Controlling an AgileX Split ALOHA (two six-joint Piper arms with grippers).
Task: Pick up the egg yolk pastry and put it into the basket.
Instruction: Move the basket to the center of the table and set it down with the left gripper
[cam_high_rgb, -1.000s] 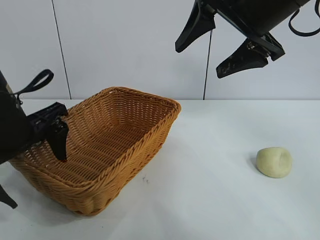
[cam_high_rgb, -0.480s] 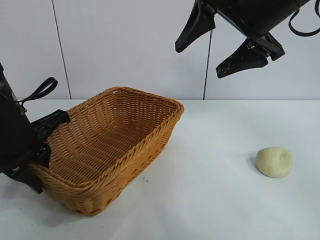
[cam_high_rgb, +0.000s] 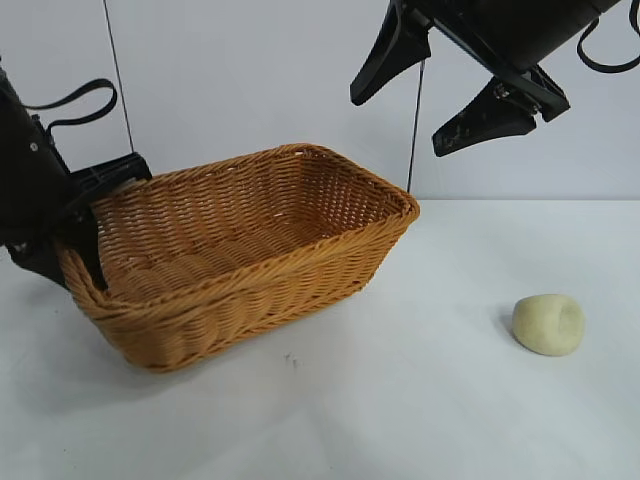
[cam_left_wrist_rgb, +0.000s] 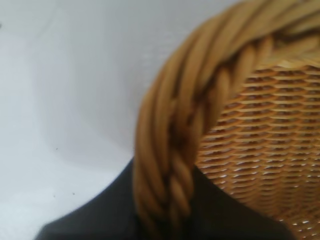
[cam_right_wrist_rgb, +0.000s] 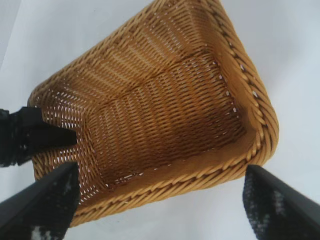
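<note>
Your left gripper (cam_high_rgb: 80, 235) is clenched on the basket's (cam_high_rgb: 300, 255) rim at the table's left; the right gripper (cam_high_rgb: 440, 95) hangs released above. The pastry (cam_high_rgb: 548, 324) lies by the right edge. If the rim slips, the tilted basket could drop.

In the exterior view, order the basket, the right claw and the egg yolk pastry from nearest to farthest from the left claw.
1. The basket: the left claw grips its rim at the left end.
2. The right claw: open, hanging high above the table toward the right.
3. The egg yolk pastry: on the table at the far right.
</note>
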